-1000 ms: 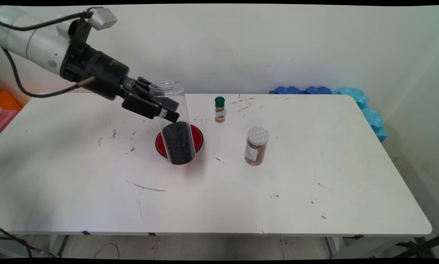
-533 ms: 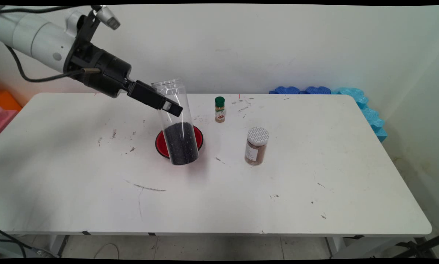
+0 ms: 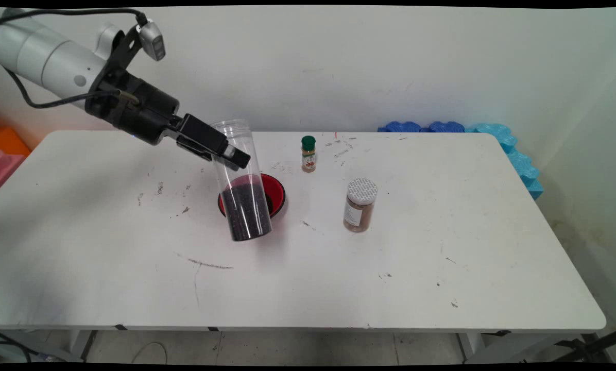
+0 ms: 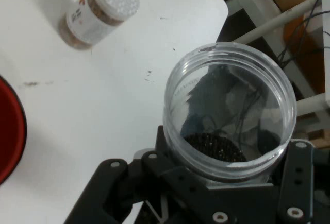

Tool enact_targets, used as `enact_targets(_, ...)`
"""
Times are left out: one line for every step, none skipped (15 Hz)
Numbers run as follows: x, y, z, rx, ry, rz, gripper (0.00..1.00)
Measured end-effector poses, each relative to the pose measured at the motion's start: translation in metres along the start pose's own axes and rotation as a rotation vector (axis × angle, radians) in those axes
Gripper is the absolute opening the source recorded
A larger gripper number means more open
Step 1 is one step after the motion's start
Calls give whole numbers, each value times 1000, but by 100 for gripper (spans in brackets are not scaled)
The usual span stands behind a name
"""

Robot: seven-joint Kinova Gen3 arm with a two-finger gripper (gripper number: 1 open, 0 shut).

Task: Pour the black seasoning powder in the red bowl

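Clear plastic jar point(image 3: 238, 180), lidless and roughly half filled with small black granules point(image 3: 245, 211), is gripped about its upper body by the gripper point(image 3: 224, 153), the fingers clenched on its wall from either side. In the main view the jar hangs tilted, its open mouth leaning toward the arm and its base lower, in front of the red bowl point(image 3: 276, 191) and partly hiding it; whether the base touches the desk point(image 3: 390, 268) cannot be told. The hand view looks down into the jar's open mouth point(image 4: 229, 113), with granules lying at the bottom and the black linkage wrapped round the rim. Green-capped spice bottle point(image 3: 308, 153) stands upright behind and to the right of the bowl, apart from it. Brown spice jar with a white perforated lid point(image 3: 360, 205) stands upright further right, well apart from the gripper; it also appears in the hand view point(image 4: 100, 10). Blue foam pieces point(image 3: 498, 141) lie along the desk's far right corner against the wall.
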Motion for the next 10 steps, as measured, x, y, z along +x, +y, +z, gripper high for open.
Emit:
enact_targets(-1,-2,-1,-1,-1,-31,0)
enact_targets(-1,-4,-1,-2,-1,-51,0)
enact_targets(-1,-7,-2,-5,1,-92,0)
enact_targets(0,-10,-3,-7,5,-128,0)
enact_targets(0,-13,-4,-9,11,-175,0)
enact_targets(1,-16,-4,-10,17,-212,0)
enact_targets(2,-18,-5,-10,21,-235,0)
enact_targets(2,-21,-6,-11,26,-276,0)
enact_targets(2,-23,-6,-12,29,-309,0)
enact_targets(2,-26,-6,-14,30,-346,0)
